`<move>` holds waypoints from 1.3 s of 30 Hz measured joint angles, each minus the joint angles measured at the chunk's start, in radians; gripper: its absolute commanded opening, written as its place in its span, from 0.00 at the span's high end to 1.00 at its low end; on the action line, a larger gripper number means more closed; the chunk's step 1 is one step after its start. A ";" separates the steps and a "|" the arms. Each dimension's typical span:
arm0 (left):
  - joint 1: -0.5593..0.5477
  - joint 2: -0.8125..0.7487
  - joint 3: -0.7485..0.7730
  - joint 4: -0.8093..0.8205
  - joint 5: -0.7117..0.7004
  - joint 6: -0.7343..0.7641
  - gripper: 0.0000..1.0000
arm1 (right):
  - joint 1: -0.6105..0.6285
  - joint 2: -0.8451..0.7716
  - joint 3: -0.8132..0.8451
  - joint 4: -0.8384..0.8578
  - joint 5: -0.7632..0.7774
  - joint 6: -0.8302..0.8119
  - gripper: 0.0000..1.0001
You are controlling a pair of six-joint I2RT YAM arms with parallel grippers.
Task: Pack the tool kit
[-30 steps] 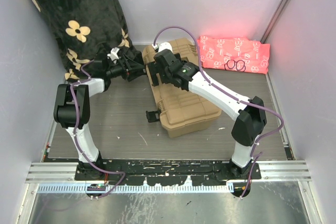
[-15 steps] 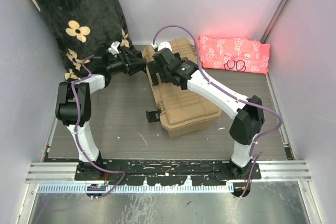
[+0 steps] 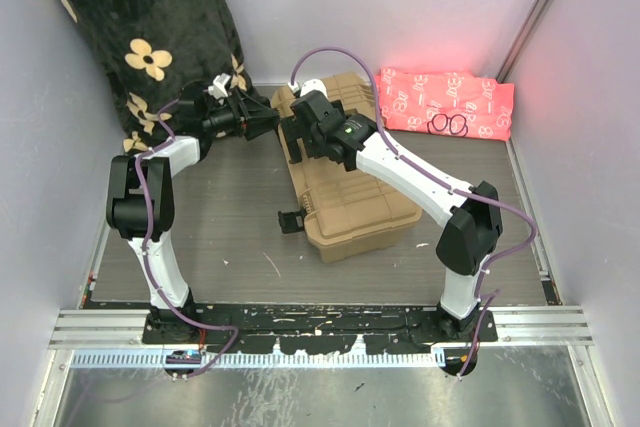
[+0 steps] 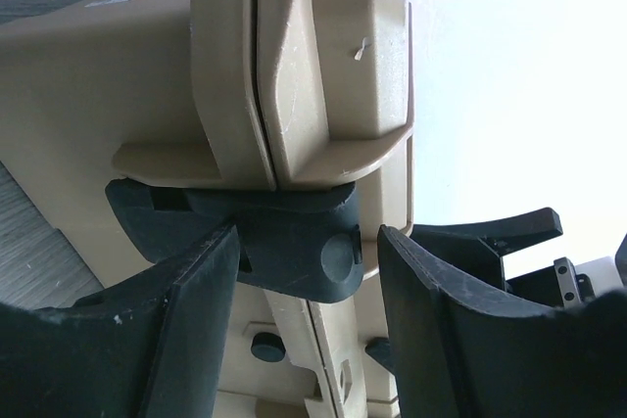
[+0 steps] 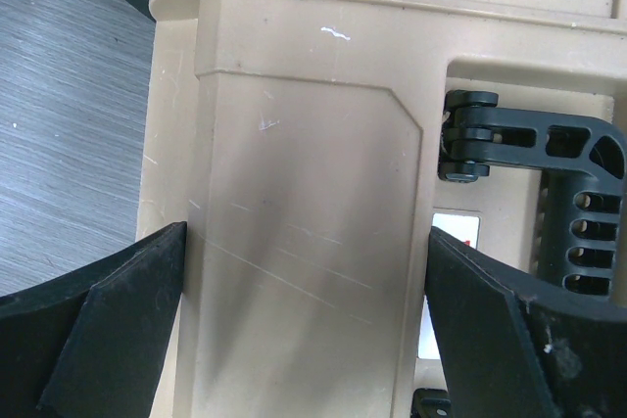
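The tan toolbox (image 3: 355,197) lies shut on the table, lid seam closed. No pliers or screwdrivers show. My left gripper (image 3: 270,125) is at the box's far left corner. In the left wrist view it (image 4: 309,330) is open, with a black latch (image 4: 294,242) between its fingers and a gap on the right side. My right gripper (image 3: 298,142) is over the box's far left end. In the right wrist view it (image 5: 306,340) is open wide, its fingers straddling a raised tan panel (image 5: 294,193) beside the black handle (image 5: 583,212).
A black floral blanket (image 3: 150,37) hangs at the back left, close behind my left arm. A pink patterned cloth (image 3: 445,102) with black rings on it lies at the back right. Another black latch (image 3: 292,219) sticks out of the box's near left side. Walls close in on three sides.
My left gripper has moved up and slightly back, closer to the toolbox's far left corner. My right gripper has barely shifted on the box.
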 measured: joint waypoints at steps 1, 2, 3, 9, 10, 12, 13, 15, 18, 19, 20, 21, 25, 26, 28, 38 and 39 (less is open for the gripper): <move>0.000 0.000 0.000 -0.002 0.000 0.000 0.42 | 0.000 0.000 0.000 0.000 0.000 0.000 0.15; 0.000 0.000 0.002 -0.003 0.000 -0.001 0.42 | 0.000 0.000 0.000 0.000 0.000 0.000 0.15; 0.000 0.000 0.002 -0.003 -0.001 -0.001 0.42 | 0.000 0.000 0.000 0.000 0.000 0.000 0.15; 0.000 0.000 0.003 -0.013 -0.005 -0.005 0.58 | 0.000 0.000 0.000 0.000 0.000 0.000 0.15; 0.000 0.000 0.003 -0.021 -0.006 -0.008 0.61 | 0.000 0.000 0.000 0.000 0.000 0.000 0.15; 0.000 0.000 0.003 -0.028 -0.005 -0.013 0.65 | 0.000 0.000 0.000 0.000 -0.001 0.000 0.15; 0.001 0.000 0.003 -0.029 -0.004 -0.016 0.65 | 0.000 0.000 0.000 0.000 -0.001 0.000 0.15; 0.001 0.000 0.003 -0.031 -0.006 -0.019 0.70 | 0.000 0.000 0.000 0.000 -0.001 0.000 0.15; 0.001 0.000 0.003 -0.032 -0.006 -0.021 0.77 | 0.000 -0.001 0.000 0.000 -0.001 0.000 0.15; 0.001 0.000 0.003 -0.032 -0.006 -0.022 0.80 | 0.000 -0.001 0.000 0.000 -0.001 0.000 0.15; 0.002 0.000 0.003 -0.032 -0.006 -0.022 0.82 | 0.000 -0.001 0.000 0.000 -0.001 0.001 0.15; 0.002 0.000 0.003 -0.032 -0.006 -0.023 0.85 | 0.000 -0.002 0.000 0.000 -0.001 0.000 0.15; 0.002 0.000 0.003 -0.032 -0.006 -0.026 0.86 | 0.000 -0.002 -0.001 0.000 -0.002 0.001 0.15; 0.002 0.000 0.003 -0.032 -0.006 -0.026 0.85 | 0.000 -0.002 -0.001 0.000 -0.002 0.001 0.15; 0.002 -0.001 0.003 -0.032 -0.006 -0.027 0.86 | 0.000 -0.003 -0.002 0.002 -0.002 0.000 0.15; 0.006 -0.004 0.018 -0.071 -0.007 -0.022 0.95 | 0.000 -0.007 -0.010 0.010 -0.002 0.000 0.15; 0.008 -0.005 0.019 -0.076 -0.006 -0.020 0.96 | 0.000 -0.007 -0.010 0.010 -0.002 0.000 0.15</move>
